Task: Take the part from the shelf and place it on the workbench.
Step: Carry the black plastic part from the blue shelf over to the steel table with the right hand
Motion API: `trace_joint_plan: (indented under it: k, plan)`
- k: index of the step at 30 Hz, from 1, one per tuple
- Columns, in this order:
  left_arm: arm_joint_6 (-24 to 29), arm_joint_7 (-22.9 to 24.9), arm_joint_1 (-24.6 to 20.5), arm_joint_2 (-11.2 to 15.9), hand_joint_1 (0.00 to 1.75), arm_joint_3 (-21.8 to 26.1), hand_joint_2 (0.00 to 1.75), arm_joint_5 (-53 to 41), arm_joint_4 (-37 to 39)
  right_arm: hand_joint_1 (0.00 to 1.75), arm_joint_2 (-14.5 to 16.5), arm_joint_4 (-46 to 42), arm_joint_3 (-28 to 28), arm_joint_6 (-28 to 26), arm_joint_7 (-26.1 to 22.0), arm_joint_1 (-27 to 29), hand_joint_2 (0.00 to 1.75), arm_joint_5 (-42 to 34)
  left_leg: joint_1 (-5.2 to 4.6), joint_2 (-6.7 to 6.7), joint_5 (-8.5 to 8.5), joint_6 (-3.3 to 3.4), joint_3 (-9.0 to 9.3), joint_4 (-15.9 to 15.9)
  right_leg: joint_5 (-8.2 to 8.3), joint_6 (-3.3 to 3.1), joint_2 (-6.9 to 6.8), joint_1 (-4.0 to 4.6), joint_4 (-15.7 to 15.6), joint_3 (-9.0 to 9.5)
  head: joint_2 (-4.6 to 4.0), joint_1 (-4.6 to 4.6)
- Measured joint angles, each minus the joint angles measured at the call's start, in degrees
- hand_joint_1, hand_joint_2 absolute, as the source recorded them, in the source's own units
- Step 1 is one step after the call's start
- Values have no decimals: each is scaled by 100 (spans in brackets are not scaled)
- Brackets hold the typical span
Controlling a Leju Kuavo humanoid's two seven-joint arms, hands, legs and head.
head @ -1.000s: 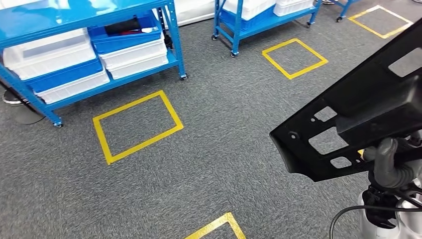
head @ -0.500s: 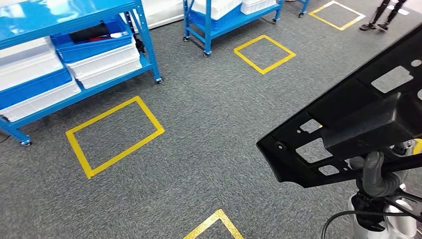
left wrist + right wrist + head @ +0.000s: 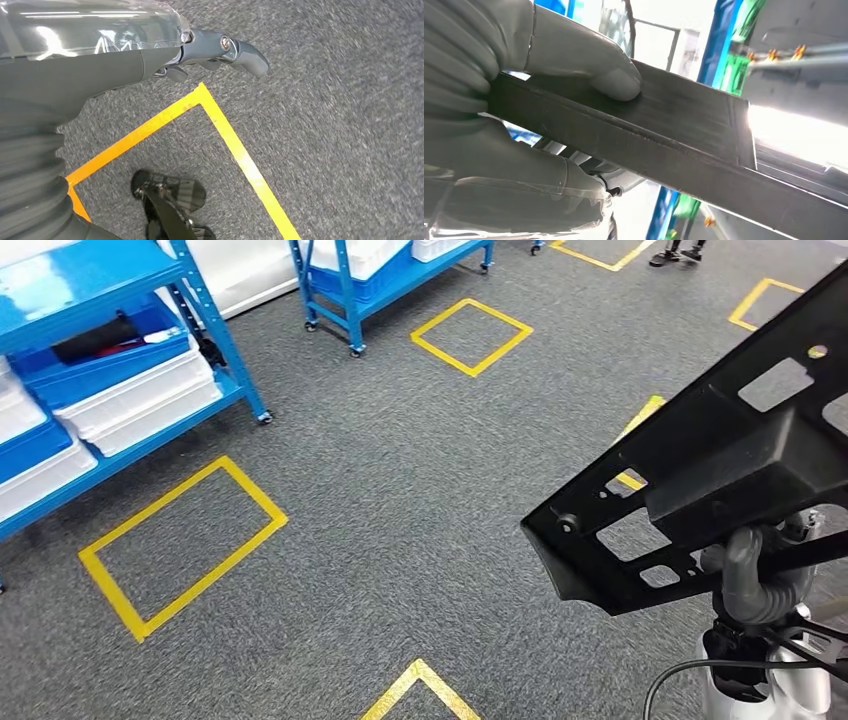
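Note:
The part is a large black flat bracket with several cut-outs, tilted up across the right side of the head view. My right hand grips it from below at its lower edge. In the right wrist view the grey thumb presses on the dark plate, with the fingers clamped on its other side. My left hand hangs over grey carpet and a yellow tape line, holding nothing, one finger stretched out. A blue wheeled shelf stands at the upper left, well away from the part.
White and blue bins fill the near shelf; a second blue shelf stands behind it. Yellow tape squares mark the grey carpet. A person's feet show at the far top right.
The whole floor scene has slid left in the head view, so the camera has turned right. The black part stays in my right hand's grip.

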Motion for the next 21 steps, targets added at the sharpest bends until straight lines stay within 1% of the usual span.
trace_joint_plan:
  k: [1, 2, 3, 4, 5, 6, 7, 8, 9, 10, 11, 12, 13, 14, 15, 16, 17, 18, 19, 20, 21]
  plan:
    - [-6, -11, 3, 1, 0, 0, 175, -13, 0, 175, 5, 37, 1, -20, 8, -7, 175, 8, 0, -11, 56, 12, -50, 58, 0, -1, 69, 11, 7, 0, 0, 0]
    - [-13, -20, 1, 2, 0, -2, 175, -31, -1, 175, 9, 75, 1, -34, 6, -18, 175, 24, -1, -25, 224, 33, 8, -120, -1, -1, 140, 20, 16, 2, 0, 0]
    - [-20, -25, -5, 7, 0, -6, 175, -55, -1, 175, 13, 110, 2, -52, -2, -31, 175, 42, -2, -78, 461, 62, 152, -482, -2, 1, 207, 26, 25, 4, 0, 0]
    - [-24, -23, -12, 20, 0, -15, 175, -82, -2, 175, 20, 149, 2, -76, -21, -44, 175, 68, -1, -198, 660, 100, 319, -885, -2, 8, 270, 32, 35, 2, 0, 0]
    - [-18, -16, -17, 35, 0, -26, 175, -109, -2, 175, 27, 189, 3, -97, -42, -57, 175, 94, 0, -304, 796, 128, 456, -1221, 1, 24, 334, 35, 46, -8, 0, 0]
    - [-2, -3, -22, 53, 0, -37, 175, -133, -2, 175, 37, 228, 4, -117, -62, -64, 175, 120, -5, -388, 857, 150, 536, -1423, 10, 51, 391, 29, 49, -25, 0, 0]
    - [16, 14, -27, 73, 0, -51, 175, -149, -2, 175, 48, 265, 5, -138, -82, -63, 175, 148, -13, -422, 856, 166, 564, -1500, 25, 86, 446, 18, 47, -43, 0, -1]
    - [32, 32, -34, 88, 0, -69, 175, -159, -2, 175, 56, 295, 6, -161, -97, -60, 175, 176, -23, -376, 868, 177, 574, -1528, 44, 127, 503, 5, 36, -58, 0, -1]
    - [42, 53, -44, 103, 0, -91, 175, -166, -2, 175, 63, 319, 6, -186, -109, -51, 175, 200, -14, -319, 895, 203, 590, -1561, 54, 164, 529, -4, 27, -65, 0, -1]
    - [46, 75, -57, 115, 0, -113, 175, -176, -2, 175, 69, 340, 6, -214, -126, -45, 175, 221, -5, -260, 927, 235, 613, -1610, 22, 192, 469, 4, 64, -86, 0, 0]
    - [52, 99, -65, 122, 0, -130, 175, -191, -2, 175, 75, 357, 6, -242, -146, -49, 175, 245, 6, -195, 959, 270, 634, -1661, -68, 215, 356, 14, 191, -150, 0, 1]
    - [58, 123, -66, 127, 0, -140, 175, -209, -2, 175, 82, 374, 7, -264, -163, -51, 175, 267, 14, -127, 984, 298, 648, -1699, -220, 232, 206, 21, 444, -270, 0, 1]
    - [66, 141, -59, 131, 0, -144, 175, -225, -2, 175, 89, 393, 8, -284, -179, -50, 175, 285, 0, -64, 988, 316, 651, -1711, -410, 249, 56, 20, 803, -443, 0, 1]
    - [72, 157, -49, 135, 0, -146, 175, -236, -2, 175, 96, 415, 9, -298, -187, -45, 175, 301, -10, 0, 987, 324, 649, -1710, -579, 267, -21, 6, 1190, -630, 0, 1]
    - [75, 168, -41, 136, 0, -149, 175, -241, -2, 175, 102, 438, 10, -307, -189, -34, 175, 309, -17, 63, 982, 323, 646, -1707, -675, 285, -61, -11, 1491, -772, 0, 1]
    - [78, 174, -38, 137, 0, -151, 175, -243, -2, 175, 107, 462, 10, -311, -189, -26, 175, 312, -21, 125, 976, 318, 646, -1703, -671, 302, -84, -29, 1610, -827, 0, 1]
    - [79, 179, -40, 138, 0, -155, 175, -245, -2, 175, 110, 482, 10, -312, -189, -23, 175, 313, -21, 183, 966, 308, 650, -1699, -558, 314, -108, -45, 1486, -756, 0, 0]
    - [79, 181, -42, 138, 0, -161, 175, -246, -2, 175, 113, 495, 10, -312, -189, -23, 175, 313, -20, 239, 951, 293, 662, -1694, -375, 321, -159, -57, 1149, -569, 0, 0]
    - [79, 182, -45, 139, 0, -168, 175, -247, -2, 175, 114, 502, 10, -311, -190, -25, 175, 314, -22, 291, 931, 270, 677, -1686, -211, 317, -267, -61, 712, -331, 0, 0]
    - [80, 183, -46, 140, 0, -175, 175, -247, -1, 175, 117, 507, 11, -309, -190, -28, 175, 314, -34, 337, 907, 242, 691, -1673, -86, 297, -366, -49, 333, -125, 0, 0]
    - [80, 183, -46, 142, 0, -179, 175, -247, -1, 175, 121, 510, 12, -308, -191, -30, 175, 315, -45, 376, 886, 212, 701, -1663, -24, 268, -431, -33, 89, 6, 0, 0]
